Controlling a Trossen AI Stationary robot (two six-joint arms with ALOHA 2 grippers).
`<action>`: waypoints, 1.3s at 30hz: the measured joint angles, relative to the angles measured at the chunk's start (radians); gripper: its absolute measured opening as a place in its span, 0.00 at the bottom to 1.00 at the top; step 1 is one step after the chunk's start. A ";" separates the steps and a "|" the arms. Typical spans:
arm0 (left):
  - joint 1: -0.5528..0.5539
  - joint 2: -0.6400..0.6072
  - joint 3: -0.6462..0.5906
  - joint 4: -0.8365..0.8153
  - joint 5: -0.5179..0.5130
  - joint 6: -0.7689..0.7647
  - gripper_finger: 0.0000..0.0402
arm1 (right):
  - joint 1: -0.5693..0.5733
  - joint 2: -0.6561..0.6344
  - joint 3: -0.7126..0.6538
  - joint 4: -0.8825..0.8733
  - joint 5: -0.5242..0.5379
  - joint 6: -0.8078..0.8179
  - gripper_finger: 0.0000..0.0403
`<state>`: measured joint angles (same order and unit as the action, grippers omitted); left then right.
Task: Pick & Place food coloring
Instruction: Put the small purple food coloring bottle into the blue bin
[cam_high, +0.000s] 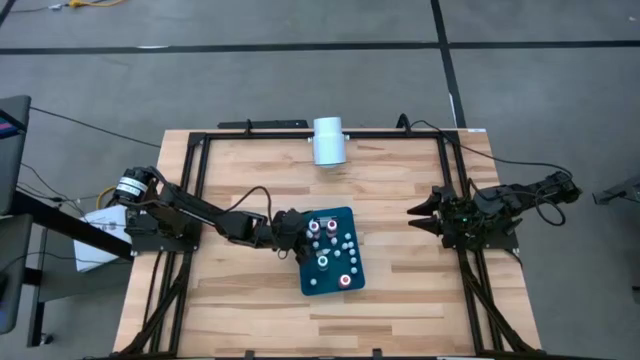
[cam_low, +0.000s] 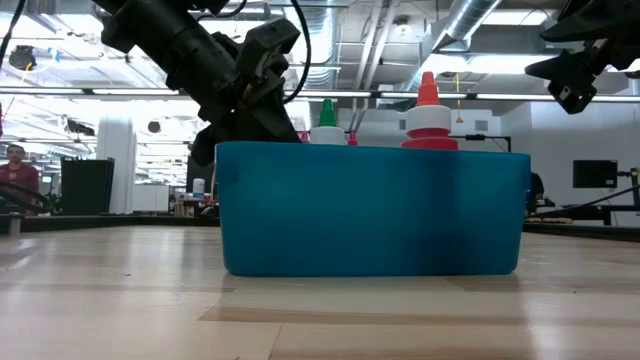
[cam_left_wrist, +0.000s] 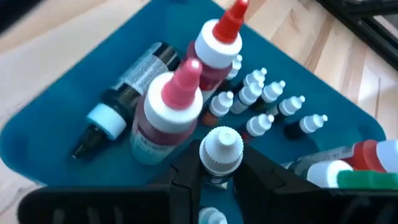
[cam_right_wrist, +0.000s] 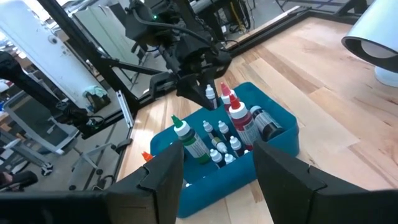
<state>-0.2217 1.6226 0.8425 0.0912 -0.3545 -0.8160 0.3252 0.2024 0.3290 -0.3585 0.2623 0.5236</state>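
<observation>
Now my left gripper (cam_left_wrist: 219, 177) is closed on a white-capped bottle (cam_left_wrist: 220, 149) in the tray (cam_left_wrist: 56, 118); next I lift it straight up.

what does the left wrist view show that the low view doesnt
Left wrist view only: the left gripper shut on a small white-capped bottle, a dark bottle lying on its side, and the row of tiny white-tipped bottles. Low view only: the teal tray's outer wall, with room and a person behind. Both: the tall red-tipped bottle.
</observation>
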 joint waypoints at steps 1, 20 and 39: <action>-0.001 0.000 0.000 -0.006 0.007 -0.005 0.15 | 0.000 0.000 0.000 0.000 0.000 0.000 0.45; -0.002 0.083 0.018 -0.003 0.052 -0.107 0.15 | 0.000 -0.001 -0.001 0.009 0.001 0.000 0.45; -0.002 0.098 0.040 -0.052 0.089 -0.038 0.15 | 0.000 -0.001 -0.001 0.008 -0.001 0.008 0.45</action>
<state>-0.2234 1.7210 0.8829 0.0387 -0.2656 -0.8540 0.3249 0.2016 0.3283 -0.3508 0.2615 0.5312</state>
